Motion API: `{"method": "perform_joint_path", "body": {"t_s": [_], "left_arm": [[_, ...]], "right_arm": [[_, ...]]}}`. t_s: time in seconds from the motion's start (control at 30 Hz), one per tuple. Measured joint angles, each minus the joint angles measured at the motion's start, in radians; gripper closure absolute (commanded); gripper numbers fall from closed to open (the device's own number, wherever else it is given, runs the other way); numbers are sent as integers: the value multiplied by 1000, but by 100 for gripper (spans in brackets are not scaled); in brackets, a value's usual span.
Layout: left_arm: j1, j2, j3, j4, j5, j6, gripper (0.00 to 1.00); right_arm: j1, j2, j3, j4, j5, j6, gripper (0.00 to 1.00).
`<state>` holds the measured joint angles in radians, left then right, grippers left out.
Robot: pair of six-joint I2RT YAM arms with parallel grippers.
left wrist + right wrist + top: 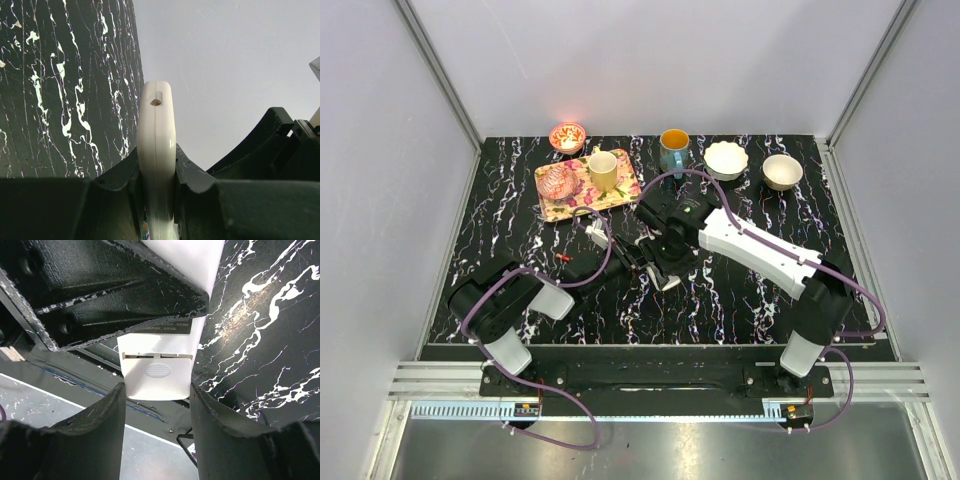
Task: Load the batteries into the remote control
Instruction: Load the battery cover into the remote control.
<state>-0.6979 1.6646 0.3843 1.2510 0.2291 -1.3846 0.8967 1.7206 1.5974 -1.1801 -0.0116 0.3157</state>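
Observation:
The remote control point(156, 130) is a flat white handset, seen edge-on and clamped between the fingers of my left gripper point(156, 160), which is shut on it. In the right wrist view its back faces the camera, with the ribbed battery cover point(157, 371) seated at the near end of the remote control point(175, 255). My right gripper point(156, 387) has a fingertip against each side edge of that end. Both grippers meet above mid-table, the left gripper point(638, 258) beside the right gripper point(660, 262). One tiny red battery point(563, 258) lies on the table left of them.
A floral tray point(620, 190) at the back holds a pink glass dish point(558, 182) and a yellow cup point(603, 170). Behind it sits a small orange bowl point(567, 136). A blue mug point(673, 148) and two white bowls point(726, 158) point(782, 170) line the back right.

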Motion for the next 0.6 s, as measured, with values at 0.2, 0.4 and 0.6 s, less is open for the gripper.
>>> {"method": "perform_joint_path", "body": {"t_s": [0.2,0.4,0.6], "left_arm": [[-1,0,0,0,-3,5,100],[-3,0,0,0,-3,6,100],[-8,0,0,0,-3,8,100]], "right_arm": [[0,6,0,0,5,-5,100],[3,7,0,2,14,-4,100],[4,7,0,3,20,-4,100]]}}
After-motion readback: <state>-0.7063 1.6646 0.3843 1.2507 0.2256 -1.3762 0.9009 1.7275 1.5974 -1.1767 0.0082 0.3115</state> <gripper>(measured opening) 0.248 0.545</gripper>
